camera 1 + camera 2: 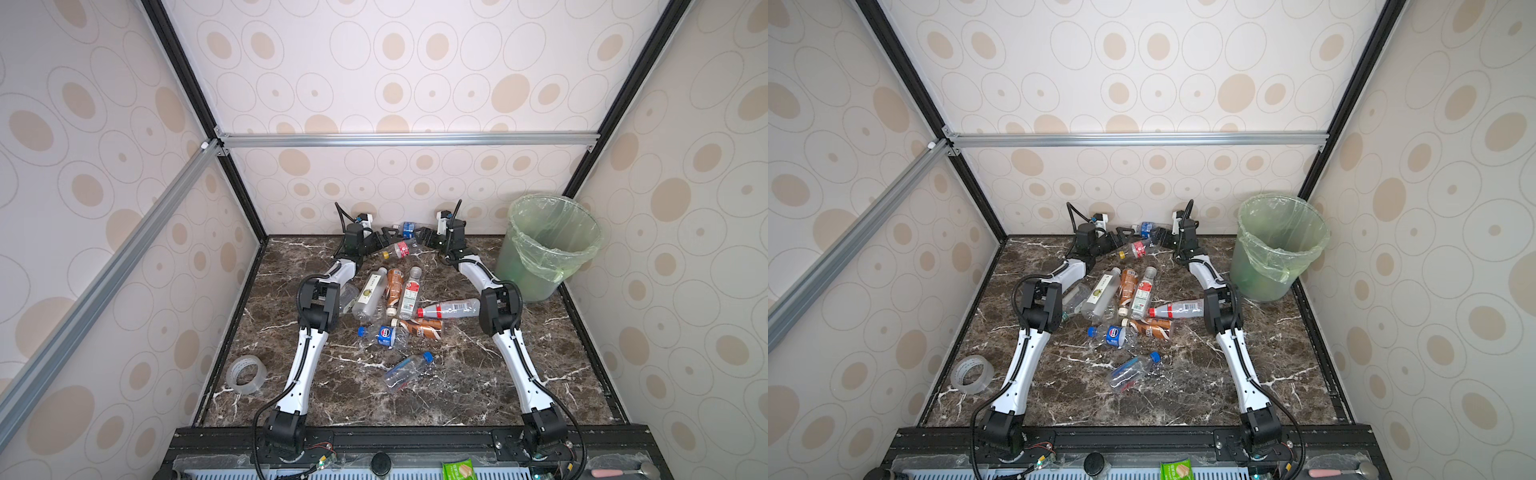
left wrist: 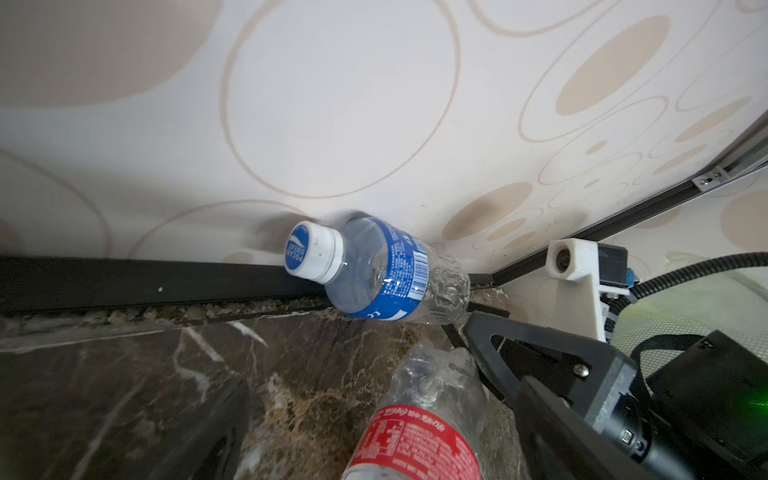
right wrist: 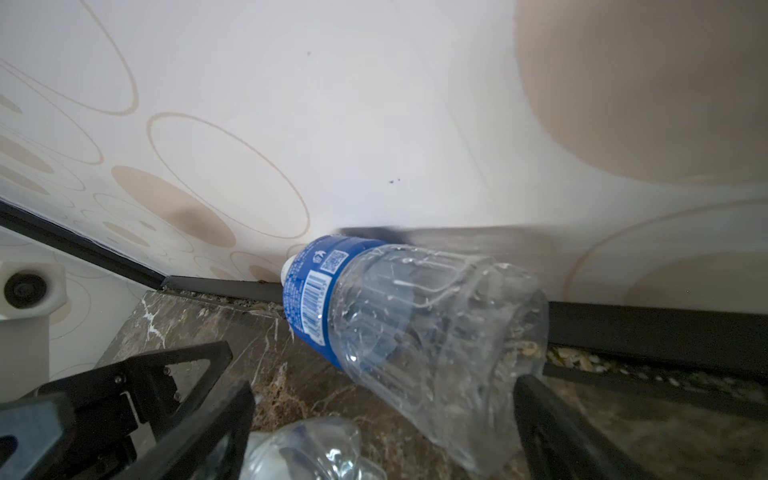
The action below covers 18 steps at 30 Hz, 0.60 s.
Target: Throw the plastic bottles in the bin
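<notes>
Several plastic bottles (image 1: 399, 299) lie in a heap mid-table in both top views. At the back wall lies a blue-labelled bottle (image 1: 409, 228) (image 2: 382, 270) with a white cap. Just in front of it is a red-labelled bottle (image 1: 401, 249) with a yellow cap. My left gripper (image 1: 384, 239) (image 2: 382, 386) is open, and the red-labelled bottle (image 2: 419, 440) lies between its jaws, not squeezed. My right gripper (image 1: 419, 237) (image 3: 382, 395) is open too, with the base of the blue-labelled bottle (image 3: 415, 332) between its fingers. The bin (image 1: 528, 274) (image 1: 1258, 270) stands at the back right.
A clear roll of tape (image 1: 246, 374) (image 1: 971, 374) lies on the marble floor at the front left. A bottle with a blue cap (image 1: 407, 372) lies alone near the front. Patterned walls close in the back and sides. The two grippers nearly meet at the back wall.
</notes>
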{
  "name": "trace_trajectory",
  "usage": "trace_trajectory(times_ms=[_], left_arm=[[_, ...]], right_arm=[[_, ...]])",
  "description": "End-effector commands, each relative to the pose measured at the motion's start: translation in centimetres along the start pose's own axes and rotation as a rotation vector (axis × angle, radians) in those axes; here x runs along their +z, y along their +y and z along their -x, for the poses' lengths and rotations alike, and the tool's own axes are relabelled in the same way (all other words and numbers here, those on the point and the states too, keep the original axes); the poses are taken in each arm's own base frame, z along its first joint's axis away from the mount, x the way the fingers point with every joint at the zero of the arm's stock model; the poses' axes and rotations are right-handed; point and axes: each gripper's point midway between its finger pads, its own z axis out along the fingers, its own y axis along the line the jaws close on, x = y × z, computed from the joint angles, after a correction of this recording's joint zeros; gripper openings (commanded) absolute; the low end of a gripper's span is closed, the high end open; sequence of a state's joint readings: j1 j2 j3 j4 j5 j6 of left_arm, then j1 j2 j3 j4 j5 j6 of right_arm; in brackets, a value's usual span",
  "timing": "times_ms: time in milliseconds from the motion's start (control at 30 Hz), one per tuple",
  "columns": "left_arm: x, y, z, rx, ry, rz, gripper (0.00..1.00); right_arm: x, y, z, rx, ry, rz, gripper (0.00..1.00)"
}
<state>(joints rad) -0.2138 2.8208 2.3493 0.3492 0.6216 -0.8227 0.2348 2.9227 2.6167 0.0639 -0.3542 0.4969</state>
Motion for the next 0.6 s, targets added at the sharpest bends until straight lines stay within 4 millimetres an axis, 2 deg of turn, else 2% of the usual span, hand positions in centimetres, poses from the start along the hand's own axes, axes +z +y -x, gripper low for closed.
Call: trace_trajectory(times_ms=[0, 167, 400, 567], left_arm=[[-0.1, -0.9, 2.0, 0.024, -0.054, -0.026, 0.99], [-0.1, -0.9, 2.2, 0.027, -0.061, -0.029, 0.99], [-0.3, -1.5, 2.6, 0.041, -0.062, -0.034, 0.99], [-0.6, -2.0, 2.9, 0.053, -0.061, -0.032, 0.99]], right_arm=[[-1.5, 1.8, 4.4, -0.049, -0.096, -0.012, 0.99], [-1.5, 0.4, 5.6, -0.014, -0.143, -0.044, 1.0], [-1.1, 2.0, 5.8, -0.028, -0.16, 0.006, 1.0], [-0.8, 1.4, 5.5, -0.032, -0.168, -0.022, 0.99]])
